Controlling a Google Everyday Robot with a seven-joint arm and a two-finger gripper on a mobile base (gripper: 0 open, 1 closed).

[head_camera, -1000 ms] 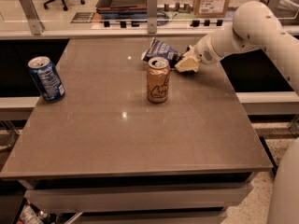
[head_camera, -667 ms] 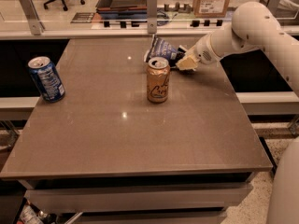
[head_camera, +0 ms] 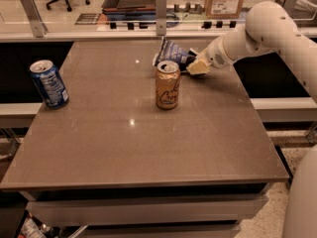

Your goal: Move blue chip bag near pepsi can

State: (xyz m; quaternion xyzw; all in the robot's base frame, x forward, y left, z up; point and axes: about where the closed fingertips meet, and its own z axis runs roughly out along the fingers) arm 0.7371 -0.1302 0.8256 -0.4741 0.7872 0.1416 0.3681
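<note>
Operator: What stands at the left?
Observer: A blue soda can with white markings and a silver top [head_camera: 48, 83], upright near the left edge of the brown worktop [head_camera: 148, 148].
Operator: And the middle?
Observer: An orange-tan can with script lettering [head_camera: 167, 85], upright. Just behind it, near the far edge, lies the crinkly dark-blue foil chip bag [head_camera: 173, 55]. The tan can hides its lower part.
Operator: The claw?
Observer: The cream claw [head_camera: 197, 67] sits at the bag's right end. It is shut and appears to be pinching the bag. Its white arm [head_camera: 267, 29] runs off right, cut by the frame.
Operator: Room to move?
Observer: Bare surface lies between the two cans and across the near half. The bag is well apart from the blue can.
</note>
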